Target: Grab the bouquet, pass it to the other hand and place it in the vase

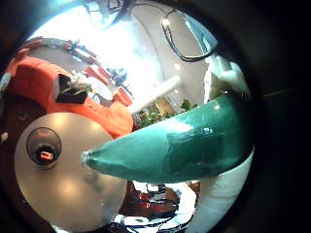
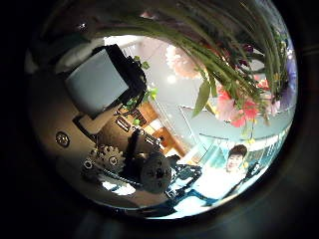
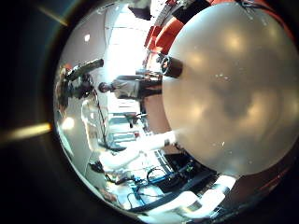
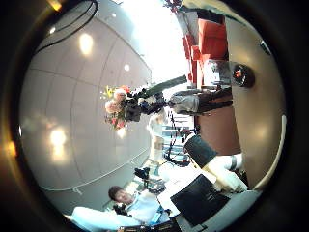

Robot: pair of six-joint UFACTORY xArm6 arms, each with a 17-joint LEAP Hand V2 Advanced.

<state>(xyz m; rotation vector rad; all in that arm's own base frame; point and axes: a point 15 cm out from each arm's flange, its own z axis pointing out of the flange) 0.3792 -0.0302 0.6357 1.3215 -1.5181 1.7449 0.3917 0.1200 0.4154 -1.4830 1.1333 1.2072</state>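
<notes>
The bouquet's paper-wrapped cone [image 1: 175, 146] fills much of the left little finger side palm view, lying across the palm above the round table [image 1: 78, 184]. Its flowers [image 2: 234, 95] spread past my left hand [image 2: 130, 149] in the left thumb side palm view. My left hand is shut on the wrap. The vase [image 1: 44, 146] stands upright near the table's edge with its mouth open. In the right thumb side palm view the left hand [image 4: 150, 95] holds the bouquet [image 4: 116, 101] in the air, away from the vase [image 4: 239, 74]. My right hand [image 4: 208, 188] is open and holds nothing.
A sofa [image 1: 58, 83] stands behind the table, beyond the vase. The right little finger side palm view looks at the table top [image 3: 224, 84] with the vase [image 3: 171, 65] at its rim.
</notes>
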